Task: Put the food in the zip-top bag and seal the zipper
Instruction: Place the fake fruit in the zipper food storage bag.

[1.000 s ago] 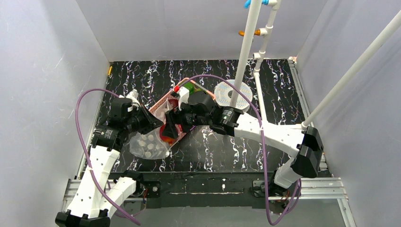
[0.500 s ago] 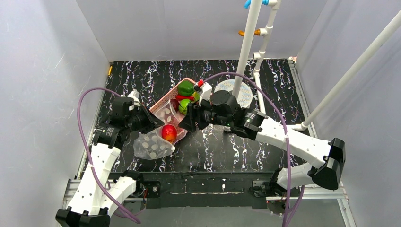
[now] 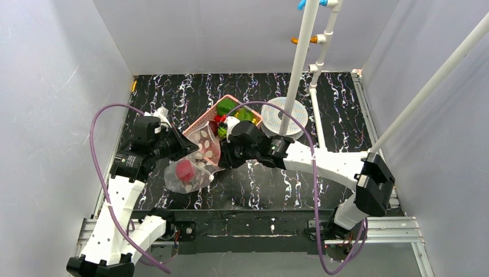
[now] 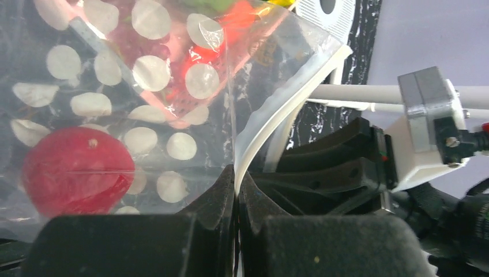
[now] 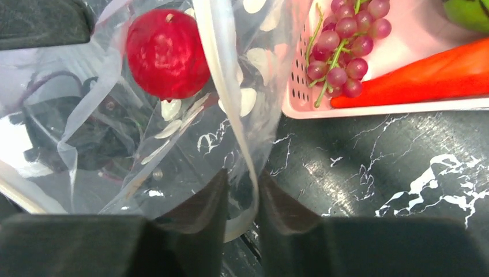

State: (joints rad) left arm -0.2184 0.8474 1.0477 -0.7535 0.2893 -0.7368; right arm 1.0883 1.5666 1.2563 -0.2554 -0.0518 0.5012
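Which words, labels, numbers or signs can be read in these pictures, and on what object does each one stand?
None can be read.
The bag carries only white dots, no letters.
The pink basket and the red apple show no label.

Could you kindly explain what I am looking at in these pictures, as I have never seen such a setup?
These are two robot arms bolted to a black marbled table. One picture looks down from above; the other two come from a camera on each wrist. The left claw and right claw each pinch the mouth edge of a clear dotted zip-top bag. A red apple lies inside. Beside it, a pink basket holds grapes and a carrot.
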